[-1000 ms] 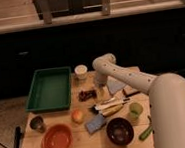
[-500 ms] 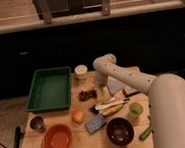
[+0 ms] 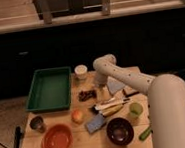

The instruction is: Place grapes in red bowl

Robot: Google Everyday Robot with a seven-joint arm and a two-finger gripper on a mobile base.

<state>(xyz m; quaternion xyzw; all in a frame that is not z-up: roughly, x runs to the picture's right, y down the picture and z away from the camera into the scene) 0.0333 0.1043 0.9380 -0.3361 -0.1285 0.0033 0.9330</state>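
White-armed hand [image 3: 101,89] hovers beside the grapes [image 3: 87,94] on the wooden bench [image 3: 89,143]; its grip cannot be told; red bowl [image 3: 57,141] sits near the front.

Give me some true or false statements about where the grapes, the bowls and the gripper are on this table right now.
1. The dark reddish-purple grapes lie inside the orange-red bowl. False: they lie on the wooden table, apart from it.
2. The green rectangular tray sits at the table's left. True.
3. The gripper hangs just right of the grapes. True.
4. The dark maroon bowl stands left of the orange-red bowl. False: it stands to its right.
5. The round orange fruit lies nearer the camera than the grapes. True.
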